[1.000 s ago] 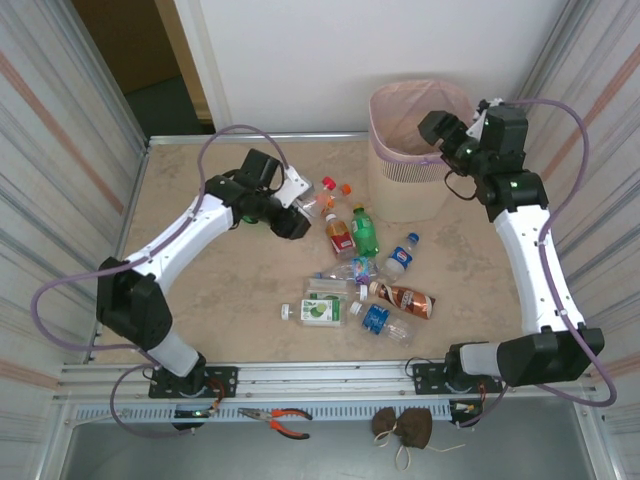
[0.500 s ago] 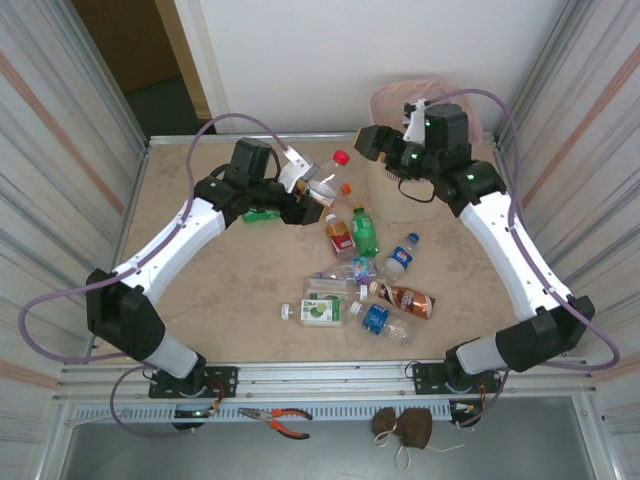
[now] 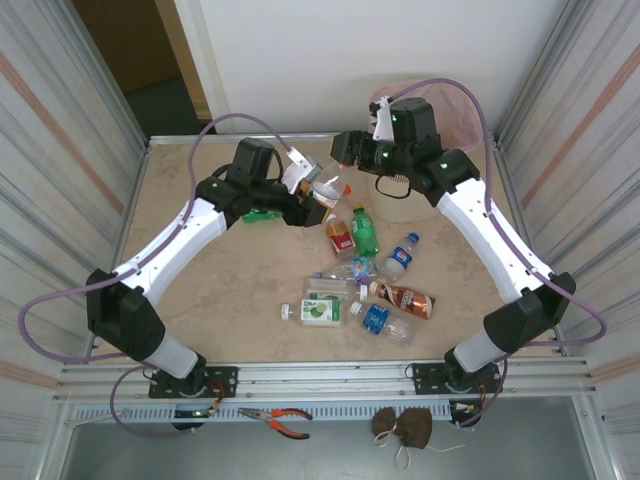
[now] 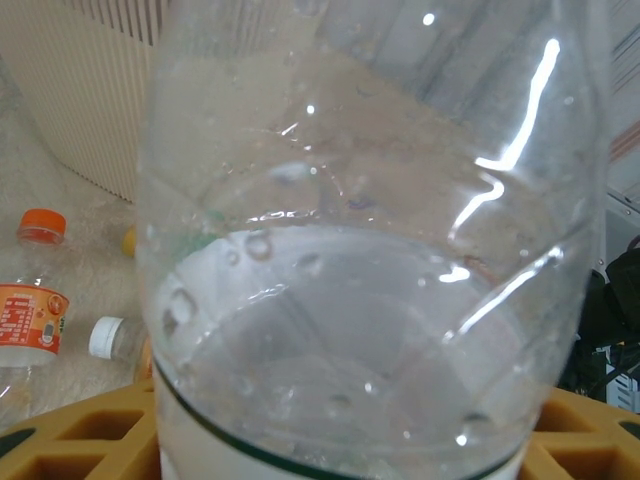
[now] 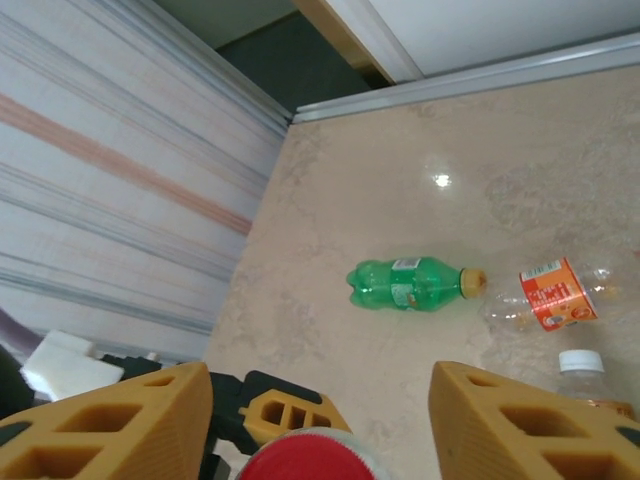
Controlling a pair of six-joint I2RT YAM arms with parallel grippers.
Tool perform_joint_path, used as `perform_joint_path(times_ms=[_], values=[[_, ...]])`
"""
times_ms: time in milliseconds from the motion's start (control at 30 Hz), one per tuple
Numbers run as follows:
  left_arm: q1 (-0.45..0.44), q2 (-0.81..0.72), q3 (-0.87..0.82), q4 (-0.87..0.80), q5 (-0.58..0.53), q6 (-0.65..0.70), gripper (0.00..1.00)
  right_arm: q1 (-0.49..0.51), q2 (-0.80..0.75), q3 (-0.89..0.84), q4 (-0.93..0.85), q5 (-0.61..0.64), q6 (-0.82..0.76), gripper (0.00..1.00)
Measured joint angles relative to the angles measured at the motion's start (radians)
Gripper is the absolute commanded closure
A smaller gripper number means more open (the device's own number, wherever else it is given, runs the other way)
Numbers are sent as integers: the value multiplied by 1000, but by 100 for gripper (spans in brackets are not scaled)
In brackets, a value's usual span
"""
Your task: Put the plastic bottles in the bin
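Left tool holds clear bottle aloft

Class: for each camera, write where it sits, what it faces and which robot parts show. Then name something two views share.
Top external: above, behind the robot, looking down on table and bin; left arm, right arm show.
Left wrist: on the left arm, facing the clear bottle the left gripper holds; fingers show.
Right wrist: looks down at the green bottle; right gripper open around the red cap.
Shared: both wrist views show the orange-labelled bottle.
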Motion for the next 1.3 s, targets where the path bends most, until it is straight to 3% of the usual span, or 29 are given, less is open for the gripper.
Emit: perform_joint_path(times_ms=[333,733,1033,1300], values=[[-3,0,0,1,0,-8,40,13,5,4,-11,22,1,71],[-3,-52,-13,66,-5,-49,24,-9,-1,5,-23,52,6,75],[-2,-188,-61,129,-24,-60,23,-192,-42,84,-35,61,-1,75],[-2,-203,-91,129,-41,-63,23,-375,-48,201,-16,76,-2,75]])
